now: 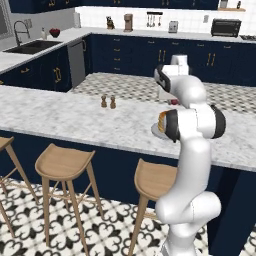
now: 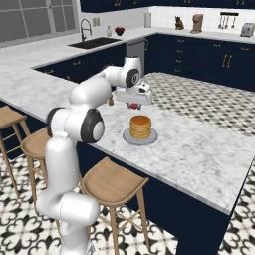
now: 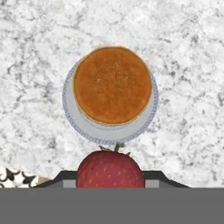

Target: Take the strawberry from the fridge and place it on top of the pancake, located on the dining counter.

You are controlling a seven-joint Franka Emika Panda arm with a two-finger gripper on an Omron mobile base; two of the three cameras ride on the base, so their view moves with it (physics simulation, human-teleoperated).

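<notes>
I see bright, even rendered light; no clear shadow beside the plate (image 3: 148, 114), everything sharp, no glare.

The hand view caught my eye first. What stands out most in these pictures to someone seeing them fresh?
In the hand view a red strawberry sits between the gripper's fingers, close to the camera, above the marbled dining counter. Below it a golden-orange pancake stack lies on a pale round plate. From the right base view the white arm bends over that counter, its gripper hanging just behind the pancake stack, with wooden stools along the near side.
</notes>
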